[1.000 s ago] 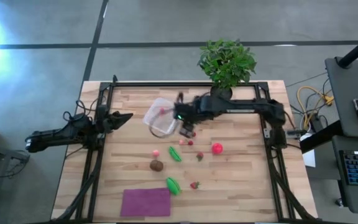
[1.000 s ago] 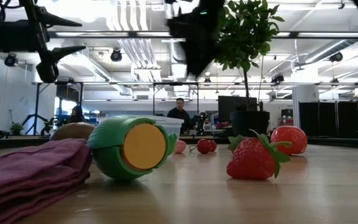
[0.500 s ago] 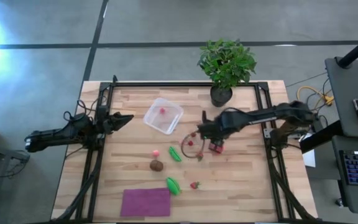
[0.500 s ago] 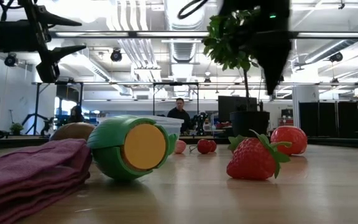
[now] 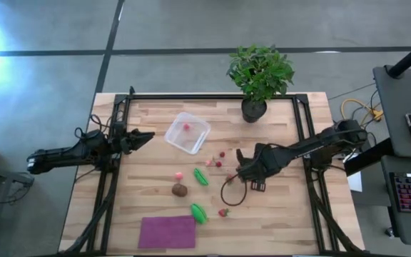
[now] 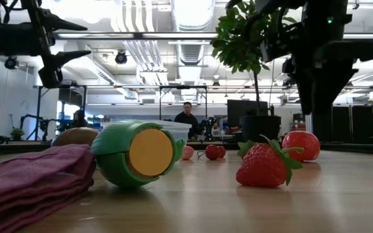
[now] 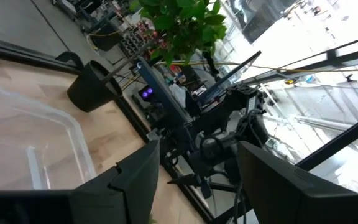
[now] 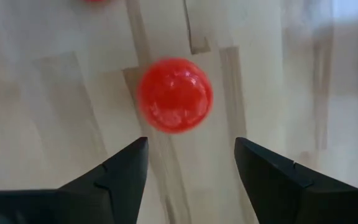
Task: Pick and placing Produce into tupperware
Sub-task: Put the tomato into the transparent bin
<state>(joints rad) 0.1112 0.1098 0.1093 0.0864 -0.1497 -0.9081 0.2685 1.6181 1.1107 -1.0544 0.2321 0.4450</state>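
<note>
Step in hand: the right claw [image 5: 247, 174] hangs over the red ball [image 8: 174, 94], lining up for a pick; my judgement is that this is the approach, before any grasp.
Right claw: its two dark fingers [image 8: 110, 180] are spread wide with the ball in the gap ahead of them; they hold nothing and touch nothing.
Red ball: on the bare wood of the bench [image 5: 277, 214], towards the right edge and about midway between the far and near edges; the arm hides it from above.
Next move: as I read it, the claw needs to go straight down so the fingers pass either side of the ball, then close gently, since a round ball may roll away if nudged.
Tupperware [image 5: 188, 133]: a clear tub towards the far left corner of the bench, with one small red bit inside.
Other produce: two green pieces [image 5: 200, 176], a brown oval [image 5: 180, 190] and small red and pink bits lie near the middle of the bench.
Left claw [image 5: 147, 134]: waits at the left edge, just beside the tub, its fingers apart and holding nothing.
</note>
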